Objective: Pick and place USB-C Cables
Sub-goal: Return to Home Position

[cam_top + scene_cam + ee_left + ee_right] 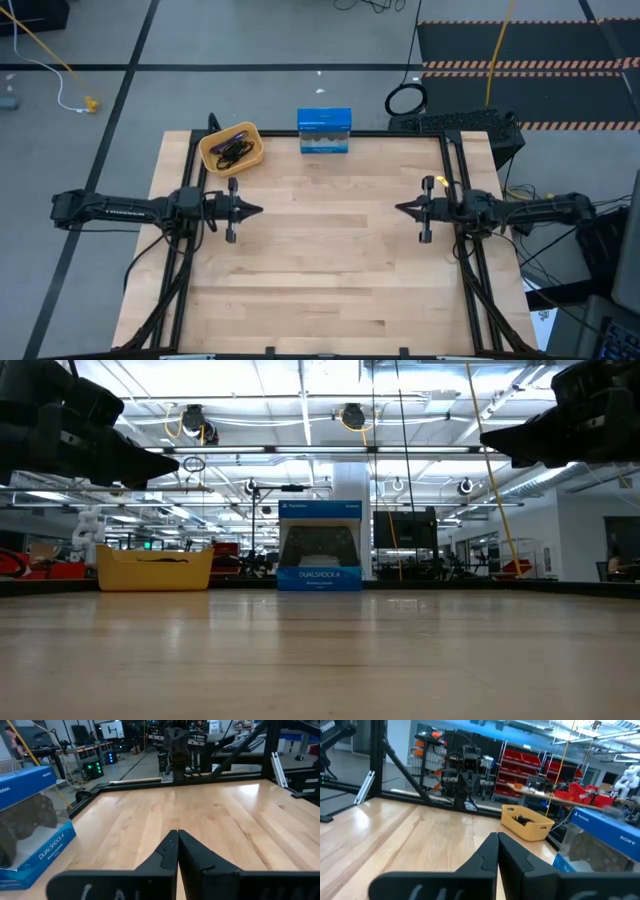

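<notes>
Both arms are hovering over the worktop [330,270], nearer than the yellow bin [259,150]. The left end effector [256,210] is pointing inward just in front of the bin, its fingers pressing together on nothing. The right end effector [402,208] is facing it from well to the bin's right, likewise pinched closed and empty. The USB-C Cables [232,151] are lying inside the bin, and a blue box [324,131] is standing just right of the bin.

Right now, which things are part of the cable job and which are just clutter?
Job: cables in the yellow bin; left gripper and right gripper, both shut, empty.
Clutter: blue DualShock box beside the bin; black ring coil on the floor.
</notes>
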Robot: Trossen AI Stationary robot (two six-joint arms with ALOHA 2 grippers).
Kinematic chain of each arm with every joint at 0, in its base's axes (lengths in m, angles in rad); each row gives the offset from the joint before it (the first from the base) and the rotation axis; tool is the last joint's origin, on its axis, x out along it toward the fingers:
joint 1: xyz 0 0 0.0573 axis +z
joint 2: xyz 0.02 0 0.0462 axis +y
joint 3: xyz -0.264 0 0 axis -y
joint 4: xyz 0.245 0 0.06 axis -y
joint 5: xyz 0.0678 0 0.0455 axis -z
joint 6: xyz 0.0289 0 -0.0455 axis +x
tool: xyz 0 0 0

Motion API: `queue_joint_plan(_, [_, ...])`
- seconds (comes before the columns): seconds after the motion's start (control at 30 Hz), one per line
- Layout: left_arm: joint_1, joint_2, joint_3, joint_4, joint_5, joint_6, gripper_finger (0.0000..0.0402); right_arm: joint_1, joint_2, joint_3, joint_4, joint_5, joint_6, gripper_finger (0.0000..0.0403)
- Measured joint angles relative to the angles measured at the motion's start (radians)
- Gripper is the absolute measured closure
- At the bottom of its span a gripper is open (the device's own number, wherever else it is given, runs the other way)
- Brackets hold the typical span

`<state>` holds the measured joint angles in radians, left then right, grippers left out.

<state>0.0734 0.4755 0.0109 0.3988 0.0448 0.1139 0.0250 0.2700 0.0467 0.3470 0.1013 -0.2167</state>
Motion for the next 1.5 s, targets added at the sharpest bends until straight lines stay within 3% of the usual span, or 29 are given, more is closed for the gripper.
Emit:
queue_joint_plan(0.47, [0.0, 0.0, 0.0, 0.003, 0.0, -0.008, 0.0397, 0.0, -0.268, 0.0, -0.217, -0.001, 0.02, 0.0403])
queue_joint_plan(0.77, [-0.001, 0.0, 0.001, 0.018, 0.0, -0.015, 0.0382, 0.0, -0.268, 0.0, -0.241, -0.002, 0.019, 0.0403])
queue_joint_plan(1.0, [-0.001, 0.0, 0.002, 0.024, 0.0, 0.004, 0.0398, 0.0, -0.268, 0.0, -0.292, 0.0, 0.015, 0.0403])
queue_joint_plan(1.3, [-0.001, 0.0, 0.002, 0.025, 0.0, 0.003, 0.0386, 0.0, -0.268, 0.0, -0.309, -0.001, 0.021, 0.0403])
queue_joint_plan(1.5, [-0.001, -0.004, 0.001, 0.024, 0.043, 0.034, 0.0397, 0.0, -0.265, 0.0, -0.348, -0.002, 0.021, 0.0403])
